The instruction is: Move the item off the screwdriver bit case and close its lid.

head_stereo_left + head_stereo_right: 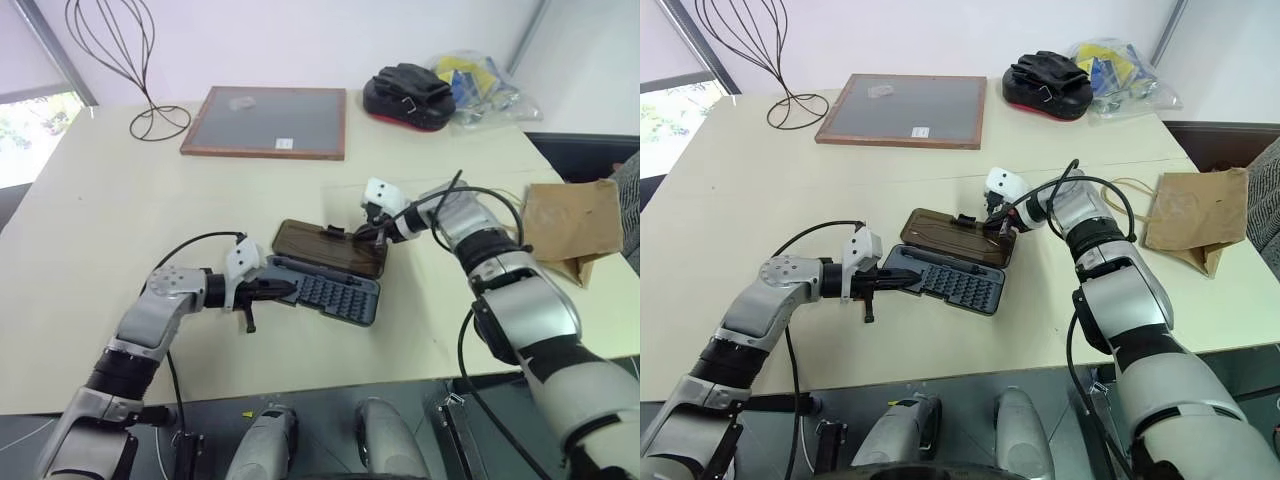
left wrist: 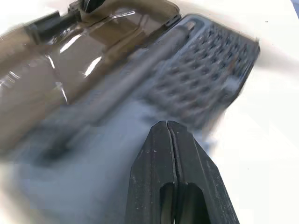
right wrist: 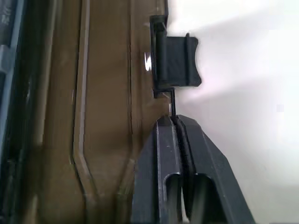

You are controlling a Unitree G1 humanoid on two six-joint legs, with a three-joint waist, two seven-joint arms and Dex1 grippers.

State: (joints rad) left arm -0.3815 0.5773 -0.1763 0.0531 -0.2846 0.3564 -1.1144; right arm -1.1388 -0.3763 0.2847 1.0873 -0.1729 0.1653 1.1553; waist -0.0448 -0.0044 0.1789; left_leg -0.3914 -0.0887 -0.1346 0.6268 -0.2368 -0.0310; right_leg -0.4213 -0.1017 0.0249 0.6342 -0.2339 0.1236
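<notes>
Two black two-fingered hands work one open dark plastic screwdriver bit case (image 1: 325, 275): left hand (image 1: 284, 291) closed at its grey tray, right hand (image 1: 375, 236) pinching its smoky translucent lid (image 1: 330, 248); one crumpled brown paper bag (image 1: 572, 222) lies well right on the table (image 1: 100, 240).

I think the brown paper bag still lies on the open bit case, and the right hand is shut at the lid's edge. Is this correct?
Not quite. The bag is not on the case: the left eye view shows it on the table, off to the robot's right. The rest holds: the case is open and the right hand is shut at the edge of the lid.
</notes>
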